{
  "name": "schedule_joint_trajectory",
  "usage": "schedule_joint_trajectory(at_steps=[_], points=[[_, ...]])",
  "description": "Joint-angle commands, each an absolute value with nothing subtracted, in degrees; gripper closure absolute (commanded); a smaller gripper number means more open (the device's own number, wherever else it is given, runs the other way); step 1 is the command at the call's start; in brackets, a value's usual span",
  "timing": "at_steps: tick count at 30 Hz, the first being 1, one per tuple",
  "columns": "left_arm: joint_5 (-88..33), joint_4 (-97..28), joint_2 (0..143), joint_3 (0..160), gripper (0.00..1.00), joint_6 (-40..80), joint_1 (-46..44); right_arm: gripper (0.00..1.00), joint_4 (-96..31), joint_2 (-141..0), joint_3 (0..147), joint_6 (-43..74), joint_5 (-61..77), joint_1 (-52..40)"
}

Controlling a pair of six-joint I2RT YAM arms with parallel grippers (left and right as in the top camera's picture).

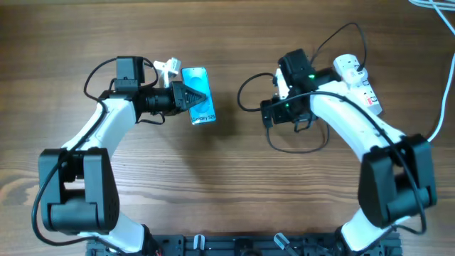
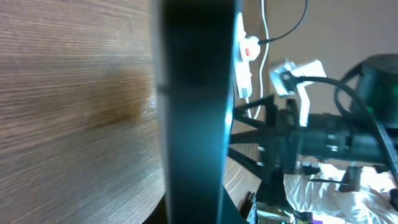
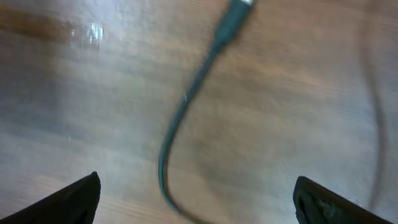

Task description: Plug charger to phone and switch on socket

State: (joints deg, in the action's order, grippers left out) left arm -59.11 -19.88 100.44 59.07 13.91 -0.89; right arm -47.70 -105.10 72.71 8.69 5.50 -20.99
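Observation:
The phone (image 1: 199,99), teal-blue with a white border, is pinched in my left gripper (image 1: 192,96), which is shut on it left of centre. In the left wrist view the phone (image 2: 196,112) shows as a dark teal upright band right in front of the camera. The charger (image 1: 240,96) is a thin black cable looping over the wood around my right gripper (image 1: 270,112). In the right wrist view the charger (image 3: 186,99) curves below my open right gripper (image 3: 199,205), and its plug tip (image 3: 233,18) lies ahead, untouched. The white socket (image 1: 359,82) lies at the far right.
A light cable (image 1: 444,71) runs down the table's right edge. The socket (image 2: 245,53) with a red switch shows behind the phone in the left wrist view, beside the right arm (image 2: 323,137). Bare wood lies between the two arms.

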Motion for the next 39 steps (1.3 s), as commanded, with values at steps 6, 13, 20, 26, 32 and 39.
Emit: schedule_joint_trajectory(at_steps=[6,13,20,26,32,39], points=[[-62.54,-20.67,101.3,59.07,0.96,12.36,-0.51,0.0,-39.72,-118.5,73.54,15.2,-5.96,-26.15],[-62.52,-21.54,101.3,59.07,0.96,12.36,-0.47,0.12,-52.47,-119.87,69.23,15.42,-3.42,-26.17],[-62.3,-22.06,101.3,59.07,0.96,12.38,-0.47,0.48,-56.66,-119.87,62.24,17.08,-5.76,-26.17],[-61.54,-22.31,101.3,59.07,0.96,12.38,-0.47,0.3,-50.63,-119.87,63.57,11.9,0.54,-26.17],[-61.41,-22.31,101.3,59.07,0.96,12.38,-0.47,0.13,-35.99,-119.87,65.98,10.37,2.83,-26.17],[-60.4,-22.2,101.27,59.07,0.96,12.71,-0.4,0.01,-30.83,-119.87,65.98,0.12,19.2,-26.2]])
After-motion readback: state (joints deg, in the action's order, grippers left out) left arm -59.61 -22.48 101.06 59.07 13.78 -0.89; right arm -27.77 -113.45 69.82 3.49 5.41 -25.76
